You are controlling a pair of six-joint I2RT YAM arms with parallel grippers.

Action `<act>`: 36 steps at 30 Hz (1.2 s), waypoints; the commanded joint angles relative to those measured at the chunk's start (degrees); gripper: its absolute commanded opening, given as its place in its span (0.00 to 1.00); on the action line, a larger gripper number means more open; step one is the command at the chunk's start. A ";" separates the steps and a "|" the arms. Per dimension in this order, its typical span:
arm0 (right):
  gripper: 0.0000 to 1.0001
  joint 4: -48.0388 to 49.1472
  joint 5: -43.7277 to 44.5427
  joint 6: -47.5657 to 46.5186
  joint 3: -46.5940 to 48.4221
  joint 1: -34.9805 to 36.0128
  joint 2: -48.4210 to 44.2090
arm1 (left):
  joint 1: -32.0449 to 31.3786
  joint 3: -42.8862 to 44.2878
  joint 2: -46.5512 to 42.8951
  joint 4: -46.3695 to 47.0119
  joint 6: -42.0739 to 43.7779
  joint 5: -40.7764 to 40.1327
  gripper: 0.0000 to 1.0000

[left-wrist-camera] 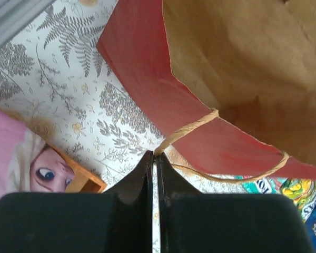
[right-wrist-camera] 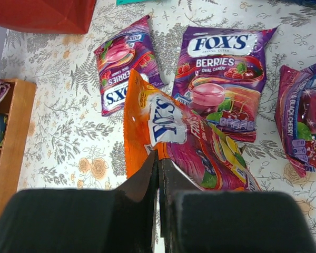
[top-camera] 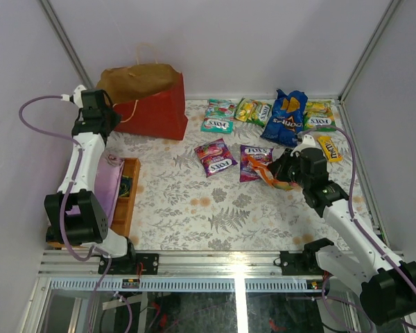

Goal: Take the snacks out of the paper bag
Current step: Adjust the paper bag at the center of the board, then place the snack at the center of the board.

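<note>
The red paper bag (top-camera: 152, 104) stands upright at the back left, its brown inside (left-wrist-camera: 242, 52) facing my left wrist camera. My left gripper (top-camera: 113, 111) (left-wrist-camera: 155, 154) is shut on the bag's thin string handle (left-wrist-camera: 187, 129) at the mouth. Several snacks lie on the flowered cloth: three purple candy packs (top-camera: 215, 157) (right-wrist-camera: 221, 79), teal packs (top-camera: 219, 116), a green-yellow pack (top-camera: 253, 111), a blue chip bag (top-camera: 288, 116) and a yellow bar (top-camera: 328, 147). My right gripper (top-camera: 277, 173) (right-wrist-camera: 158, 156) is shut on the edge of an orange candy pack (right-wrist-camera: 184, 142), held well above the table.
A wooden tray (top-camera: 128, 198) (right-wrist-camera: 10, 142) stands at the left edge with a folded purple cloth (top-camera: 107, 184) on it. White walls and metal frame posts close in the back and both sides.
</note>
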 commanded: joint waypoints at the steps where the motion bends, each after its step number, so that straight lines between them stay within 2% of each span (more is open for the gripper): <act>1: 0.00 5.82 -4.24 -1.46 3.09 -0.36 -0.96 | 3.00 5.72 3.03 0.91 1.66 4.83 0.00; 4: 0.00 5.74 -6.40 -1.63 3.92 -0.28 -0.59 | 4.36 9.22 5.54 1.71 1.74 9.86 0.11; 8: 0.00 6.54 -11.60 -2.38 4.72 0.35 -0.54 | 4.48 10.60 5.11 4.12 1.76 11.86 0.71; 9: 0.00 7.21 -14.26 -2.85 5.08 0.80 -0.32 | 4.54 10.61 4.59 4.33 1.63 11.95 0.89; 10: 0.00 7.40 -16.08 -3.39 5.70 1.62 -0.09 | 4.49 10.66 4.05 4.25 1.52 11.82 0.99; 14: 0.00 5.35 -14.32 -6.93 9.10 9.81 1.93 | 4.54 8.51 0.02 3.53 1.19 11.24 1.00; 18: 0.00 1.65 -10.44 -7.81 12.89 16.71 8.09 | 4.54 2.29 -6.88 4.24 1.05 8.98 1.00; 24: 0.01 1.67 0.26 -10.73 14.12 31.78 14.53 | 4.53 -7.84 -16.91 1.48 1.48 3.41 1.00; 29: 0.11 0.71 -2.66 -10.36 12.92 41.72 22.75 | 4.55 -17.32 -25.99 0.65 1.70 4.45 1.00; 31: 0.20 0.62 -6.84 -9.29 10.82 43.06 22.71 | 4.50 -19.70 -28.14 -0.54 2.33 4.46 1.00; 32: 0.28 0.77 -8.66 -8.82 9.34 43.16 21.34 | 4.52 -20.73 -28.79 -0.98 2.70 4.66 1.00; 34: 0.62 -1.71 -8.59 -9.11 7.51 43.17 17.68 | 4.51 -22.22 -29.30 -1.46 3.39 5.08 1.00; 36: 0.80 -6.21 -6.15 -10.02 7.37 43.13 14.01 | 4.52 -23.33 -29.34 -1.48 3.89 5.72 1.00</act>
